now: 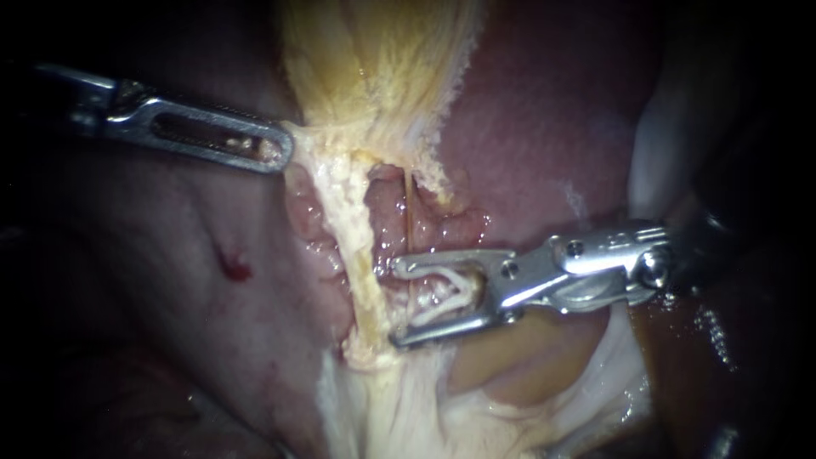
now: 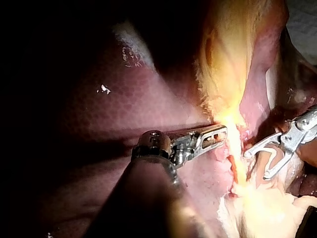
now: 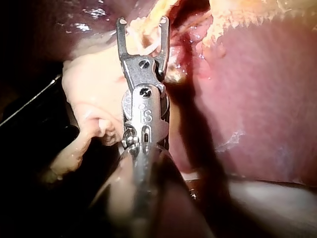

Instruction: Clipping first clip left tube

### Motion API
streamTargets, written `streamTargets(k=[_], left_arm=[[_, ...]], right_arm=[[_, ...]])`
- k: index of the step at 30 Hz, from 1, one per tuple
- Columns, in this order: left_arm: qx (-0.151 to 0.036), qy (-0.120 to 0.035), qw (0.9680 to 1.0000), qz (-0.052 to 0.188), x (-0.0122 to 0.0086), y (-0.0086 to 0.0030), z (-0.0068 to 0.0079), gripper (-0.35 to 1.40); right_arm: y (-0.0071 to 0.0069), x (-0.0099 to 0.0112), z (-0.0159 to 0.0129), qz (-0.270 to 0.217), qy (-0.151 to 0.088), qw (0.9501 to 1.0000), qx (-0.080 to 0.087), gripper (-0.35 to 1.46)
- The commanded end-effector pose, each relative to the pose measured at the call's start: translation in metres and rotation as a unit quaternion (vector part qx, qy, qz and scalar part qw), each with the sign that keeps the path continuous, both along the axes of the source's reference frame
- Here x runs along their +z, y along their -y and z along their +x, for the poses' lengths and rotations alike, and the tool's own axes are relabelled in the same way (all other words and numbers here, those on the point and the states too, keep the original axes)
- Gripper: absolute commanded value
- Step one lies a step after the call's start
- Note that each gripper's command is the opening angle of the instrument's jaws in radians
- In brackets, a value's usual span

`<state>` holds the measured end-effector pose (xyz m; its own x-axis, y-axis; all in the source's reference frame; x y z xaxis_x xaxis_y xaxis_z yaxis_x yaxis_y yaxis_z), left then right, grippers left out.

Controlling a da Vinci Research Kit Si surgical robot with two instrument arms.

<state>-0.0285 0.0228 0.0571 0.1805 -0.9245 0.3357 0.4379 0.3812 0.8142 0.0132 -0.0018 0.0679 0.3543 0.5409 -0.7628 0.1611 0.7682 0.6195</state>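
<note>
Right instrument's pincer [image 1: 398,303], nearest the endoscope, enters from the right and lies across the lower middle of the field. Its jaws are spread, and a white clip [image 1: 446,293] sits loaded between them, unclosed. Both jaw tips reach the right flank of the left tube [image 1: 353,246], the pale yellowish strand running down from the gallbladder [image 1: 374,68] to the white tissue below. The tips are touching or just beside it, and the tube is not enclosed. A second, thin strand [image 1: 409,212] descends just right of that tube and crosses the pincer's mouth. Whether it lies inside the jaws or behind them cannot be told.

Left instrument's pincer [image 1: 283,153] enters from the left. Its jaws are pressed together on the gallbladder's lower edge, with pale tissue showing in the jaw window and a fold drawn taut toward the tip. Liver [image 1: 552,127] forms the reddish background on the right.

Assessment: exposure and traction appear established and the clip is carried to the site. No clip is seen on either strand. Outstanding items are to advance until the left tube alone lies fully between the jaws, confirm the thin strand is excluded, close, and release.
</note>
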Motion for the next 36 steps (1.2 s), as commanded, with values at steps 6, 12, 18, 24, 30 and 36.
streamTargets(k=[6, 12, 18, 24, 30, 36], left_arm=[[0.0, 0.0, 1.0, 0.0, -0.0001, 0.0001, 0.0, -0.35], [0.0, 0.0, 1.0, 0.0, -0.0002, 0.0001, -0.0001, -0.35], [0.0, 0.0, 1.0, 0.0, -0.0002, 0.0001, -0.0001, -0.35], [0.0, 0.0, 1.0, 0.0, -0.0002, 0.0001, -0.0001, -0.35], [0.0, 0.0, 1.0, 0.0, -0.0002, 0.0001, -0.0002, -0.35], [-0.001, 0.0, 1.0, 0.0, -0.0002, 0.0001, -0.0004, -0.35]], right_arm=[[-0.0006, 0.0022, 0.0003, 0.008, 0.006, 0.9999, 0.003, 0.5], [-0.001, 0.0036, 0.0001, 0.012, 0.009, 0.9999, 0.004, 0.5], [-0.001, 0.0037, 0.0004, 0.019, 0.009, 0.9998, 0.002, 0.5], [-0.0008, 0.0039, 0.001, 0.025, 0.006, 0.9997, -0.002, 0.5], [-0.0004, 0.004, 0.0022, 0.024, -0.004, 0.9996, -0.011, 0.5], [0.0002, 0.0034, 0.0032, 0.032, -0.019, 0.9992, -0.014, 0.5]])
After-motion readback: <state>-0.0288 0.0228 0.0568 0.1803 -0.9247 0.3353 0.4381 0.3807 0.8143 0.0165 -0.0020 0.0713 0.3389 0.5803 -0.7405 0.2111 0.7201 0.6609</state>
